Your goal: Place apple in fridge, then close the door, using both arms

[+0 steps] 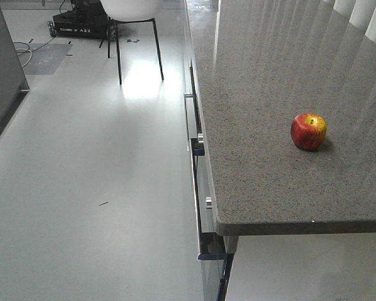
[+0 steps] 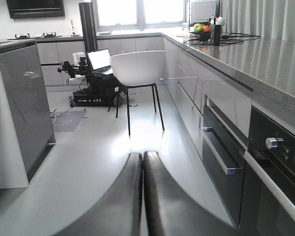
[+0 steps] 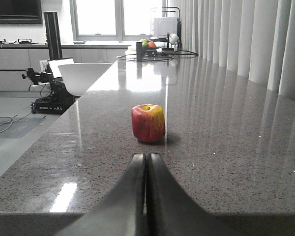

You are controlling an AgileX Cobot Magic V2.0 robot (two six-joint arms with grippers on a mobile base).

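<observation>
From my station, the front camera puts the apple [image 1: 308, 132] out toward 3 o'clock, sitting alone on the speckled grey desk [image 1: 257, 81], set back from the front edge and apart from the side edge over the drawers. It stands upright, with the yellow patch around the stem dimple facing up.

On the right wrist feed, my right gripper [image 3: 146, 157] has its two black fingers pressed flat together with nothing between them. The apple is dead ahead at 12 o'clock, near but not touching. Far down the desk, also at 12, I see a tray of fruit [image 3: 146, 44], and pale curtains [image 3: 265, 44] run along from 1 to 3 o'clock.

On the left wrist feed, my left gripper [image 2: 143, 156] is likewise closed tight and empty, hanging over the pale floor [image 2: 88, 162]. A white chair [image 2: 137, 66] stands at 12 o'clock, and the drawer fronts [image 2: 211, 103] and an oven knob [image 2: 272, 143] line up at 3 o'clock.
</observation>
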